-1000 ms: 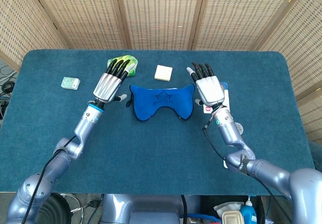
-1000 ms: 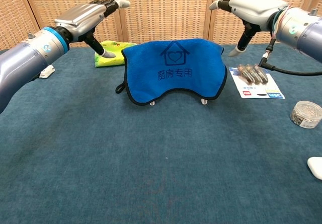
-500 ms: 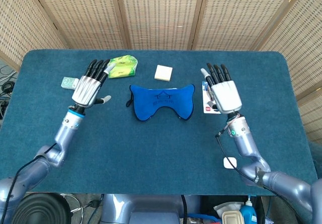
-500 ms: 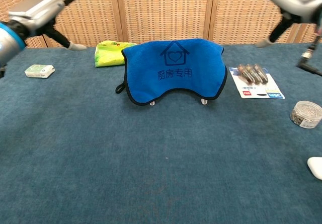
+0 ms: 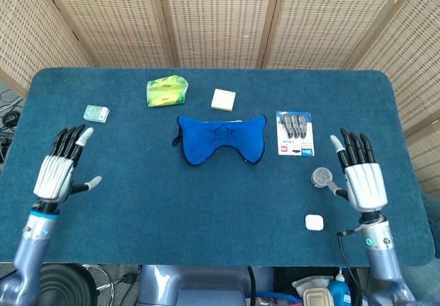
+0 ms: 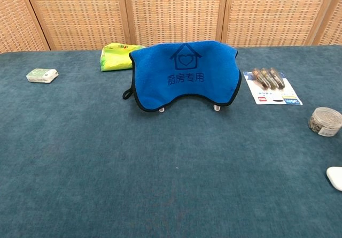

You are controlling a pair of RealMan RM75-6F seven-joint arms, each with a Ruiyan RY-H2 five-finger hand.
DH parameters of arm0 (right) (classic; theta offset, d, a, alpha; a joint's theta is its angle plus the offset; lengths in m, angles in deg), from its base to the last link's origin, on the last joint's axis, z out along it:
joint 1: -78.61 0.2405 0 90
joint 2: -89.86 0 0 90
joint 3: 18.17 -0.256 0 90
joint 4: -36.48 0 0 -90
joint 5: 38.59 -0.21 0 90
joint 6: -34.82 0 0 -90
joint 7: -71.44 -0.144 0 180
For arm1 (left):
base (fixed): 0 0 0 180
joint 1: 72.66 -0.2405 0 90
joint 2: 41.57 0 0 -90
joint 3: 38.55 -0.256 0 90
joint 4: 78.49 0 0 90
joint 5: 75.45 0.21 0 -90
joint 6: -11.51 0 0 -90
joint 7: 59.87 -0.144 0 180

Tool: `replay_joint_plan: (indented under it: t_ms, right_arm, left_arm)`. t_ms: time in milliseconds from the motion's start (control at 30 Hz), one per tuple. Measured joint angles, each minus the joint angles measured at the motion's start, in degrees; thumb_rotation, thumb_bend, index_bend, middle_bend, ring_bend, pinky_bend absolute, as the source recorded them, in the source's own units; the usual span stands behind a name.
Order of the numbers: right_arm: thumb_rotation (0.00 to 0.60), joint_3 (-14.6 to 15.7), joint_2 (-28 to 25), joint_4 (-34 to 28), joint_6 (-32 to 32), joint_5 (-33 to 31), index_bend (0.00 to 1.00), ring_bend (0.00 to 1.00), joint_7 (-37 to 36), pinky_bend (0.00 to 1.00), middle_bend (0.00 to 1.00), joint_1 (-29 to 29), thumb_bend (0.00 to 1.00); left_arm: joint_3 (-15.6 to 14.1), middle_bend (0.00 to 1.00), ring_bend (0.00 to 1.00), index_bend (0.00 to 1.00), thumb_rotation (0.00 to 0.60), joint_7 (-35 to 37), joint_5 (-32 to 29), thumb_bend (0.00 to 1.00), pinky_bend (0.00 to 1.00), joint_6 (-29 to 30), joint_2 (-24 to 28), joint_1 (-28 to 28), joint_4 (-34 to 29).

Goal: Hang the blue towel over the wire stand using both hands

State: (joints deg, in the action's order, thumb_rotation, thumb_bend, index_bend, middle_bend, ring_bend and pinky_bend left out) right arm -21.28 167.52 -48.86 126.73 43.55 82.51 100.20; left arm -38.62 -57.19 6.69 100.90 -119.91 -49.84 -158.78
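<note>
The blue towel (image 5: 221, 138) (image 6: 184, 73), printed with a house and heart, hangs draped over the wire stand at the table's centre. Only the stand's small white feet (image 6: 216, 107) show below the towel's hem. My left hand (image 5: 58, 170) hovers near the table's front left, fingers spread and holding nothing. Near the front right, my right hand (image 5: 360, 174) is spread the same way, empty. Both hands are far from the towel and show only in the head view.
A green packet (image 5: 167, 91) and a white pad (image 5: 223, 99) lie behind the towel. A small white box (image 5: 95, 113) sits at the left. At the right lie a carded pack (image 5: 295, 133), a round jar (image 5: 320, 177) and a small white object (image 5: 313, 222).
Both hands have drawn back from beside the towel to the front corners and left the chest view. The towel has stayed draped on the stand.
</note>
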Motion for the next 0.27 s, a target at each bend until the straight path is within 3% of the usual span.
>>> replay_joint_plan:
  t_ms: [267]
  right_arm:
    - [0.600,3.47,-3.19,-7.65,5.69,2.28,0.00,0.00,2.40,0.00,0.00,-7.39,0.00]
  left_arm:
    - [-3.79,0.00,0.00,0.00,0.600,-5.96,1.99,0.14,0.00,9.79,2.03,-10.10,-7.89]
